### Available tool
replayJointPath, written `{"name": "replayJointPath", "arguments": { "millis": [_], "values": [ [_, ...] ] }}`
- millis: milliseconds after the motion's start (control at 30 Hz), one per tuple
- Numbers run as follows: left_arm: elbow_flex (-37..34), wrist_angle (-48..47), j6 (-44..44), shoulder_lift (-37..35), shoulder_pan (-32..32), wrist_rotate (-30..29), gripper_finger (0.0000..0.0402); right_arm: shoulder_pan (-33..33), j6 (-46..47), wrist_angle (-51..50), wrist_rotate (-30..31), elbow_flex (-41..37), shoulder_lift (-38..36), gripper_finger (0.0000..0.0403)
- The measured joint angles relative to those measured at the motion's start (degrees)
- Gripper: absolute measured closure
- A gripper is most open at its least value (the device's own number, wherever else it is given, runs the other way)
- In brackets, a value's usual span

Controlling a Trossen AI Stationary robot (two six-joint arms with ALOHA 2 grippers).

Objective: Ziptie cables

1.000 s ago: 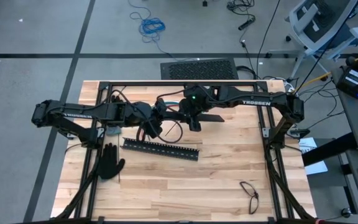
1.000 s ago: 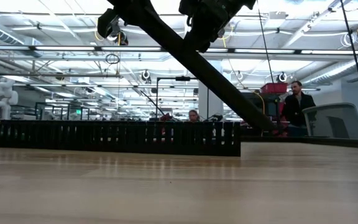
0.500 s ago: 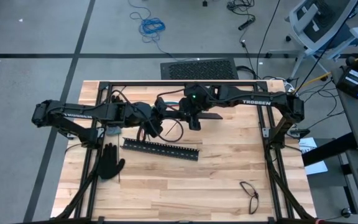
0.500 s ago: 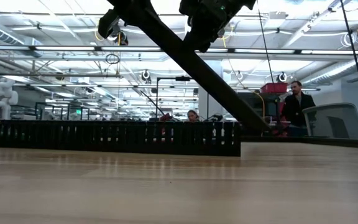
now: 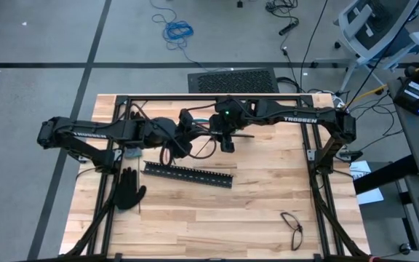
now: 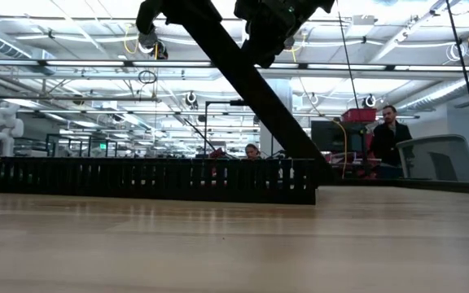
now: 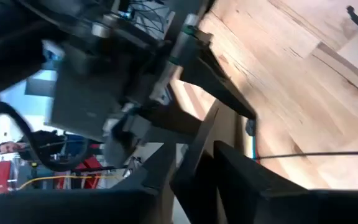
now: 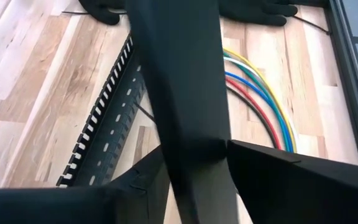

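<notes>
Pale wooden plank table (image 5: pixel 268 196) carried coloured, curved, thin cables (image 8: pixel 263 102) near its far edge, below right gripper (image 8: pixel 194 158), clamped on flat matte black bar (image 8: pixel 179 74). Left gripper (image 5: pixel 185 133) adjacent, grip unclear.

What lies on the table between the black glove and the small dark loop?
Nothing: in the high view, the table between the black glove and the dark loop is bare wood.

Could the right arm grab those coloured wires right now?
Probably not yet. The right end effector is closed around a long black bar, so it has no free grip. The cables themselves lie uncovered just beyond it, with nothing on top of them.
</notes>
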Motion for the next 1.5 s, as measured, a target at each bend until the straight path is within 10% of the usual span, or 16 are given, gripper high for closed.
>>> {"name": "replayJointPath", "arguments": {
  "millis": [467, 767, 1033, 1500],
  "values": [
    [2.51, -0.46, 0.02, 0.0, 0.02, -0.32, 0.0232, 0.02, 0.73, -0.1, 0.0, 0.0, 0.0, 0.0295],
    [2.51, 0.35, 4.33, -0.02, 0.0, -7.02, 0.0232, -0.04, 0.75, -0.28, 3.22, 0.0, 0.0, 0.039],
    [2.51, 3.82, -7.04, -3.53, 0.98, -11.94, 0.0232, -0.42, 3.73, -7.22, 3.67, -0.04, 0.02, 0.0393],
    [2.33, -3.7, -18.22, -10.4, 6.62, -13.67, 0.0232, 1.52, 18.09, -21.35, 25.0, -3.53, 0.93, 0.0393]
  ]
}}
